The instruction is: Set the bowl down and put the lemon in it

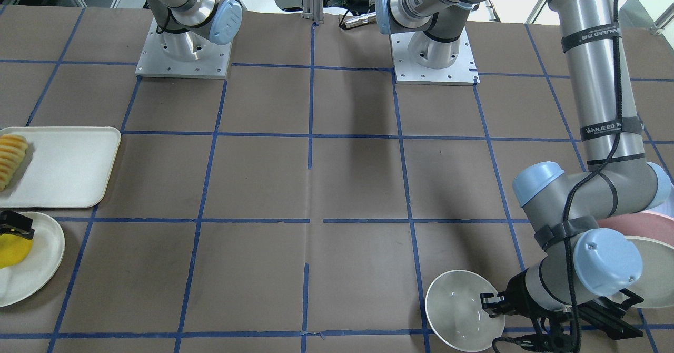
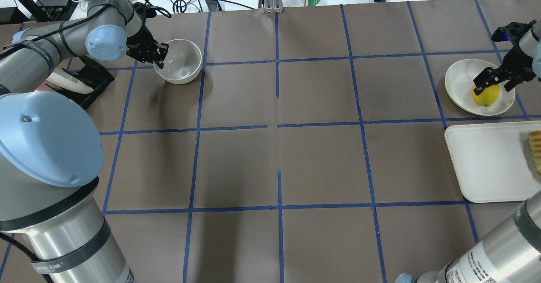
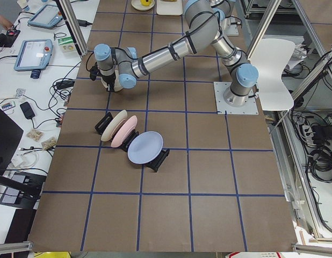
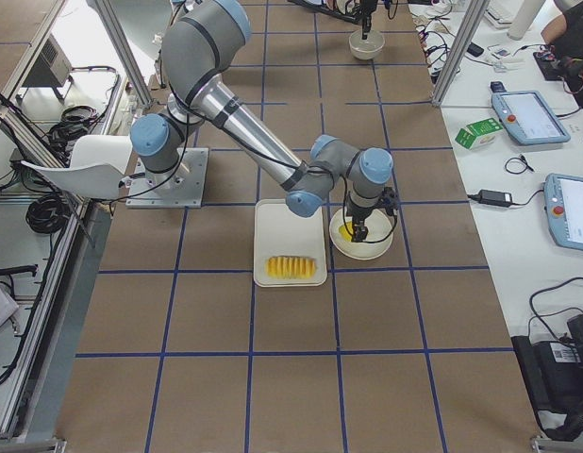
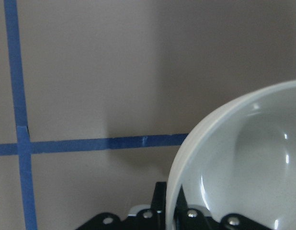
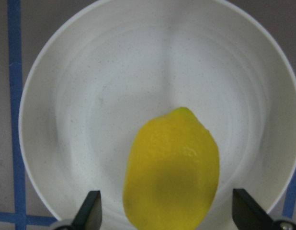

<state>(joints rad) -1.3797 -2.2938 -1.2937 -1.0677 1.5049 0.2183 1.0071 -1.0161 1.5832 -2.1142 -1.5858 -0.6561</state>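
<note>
The off-white bowl [image 2: 179,61] is at the far left of the table, also seen in the front view [image 1: 461,311]. My left gripper [image 2: 158,57] is shut on its near rim, one finger inside and one outside; the left wrist view shows the rim [image 5: 186,158] between the jaws. The bowl looks slightly tilted, just above or on the table. The yellow lemon [image 2: 486,95] lies on a round off-white plate [image 2: 460,78] at the far right. My right gripper [image 2: 492,82] is open just above it, its fingertips [image 6: 93,211] either side of the lemon [image 6: 172,167].
A white tray [image 2: 486,160] with ridged orange-yellow sliced food [image 2: 534,148] lies beside the lemon's plate. A black rack with plates [image 3: 131,142] stands by my left arm, close to the bowl. Blue tape lines grid the brown table.
</note>
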